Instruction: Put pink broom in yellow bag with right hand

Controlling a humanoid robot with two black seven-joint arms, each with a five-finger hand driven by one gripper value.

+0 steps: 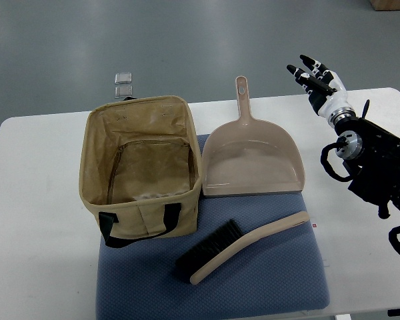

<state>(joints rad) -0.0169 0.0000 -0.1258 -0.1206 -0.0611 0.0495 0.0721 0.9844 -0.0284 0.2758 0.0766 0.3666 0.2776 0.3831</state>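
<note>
a white table with round corners fills most of the view. a blue-grey mat lies on it. behind the table the floor is smooth and grey. two small clear squares sit just past the table's far edge. a brown corner shows at the top right.

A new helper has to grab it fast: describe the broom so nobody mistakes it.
On the white table lies a blue mat, with an open yellow bag on its left part. The broom lies slanted on the mat, nearer the camera than the dustpan. Black bristles on a curved pale handle set it apart.
</note>
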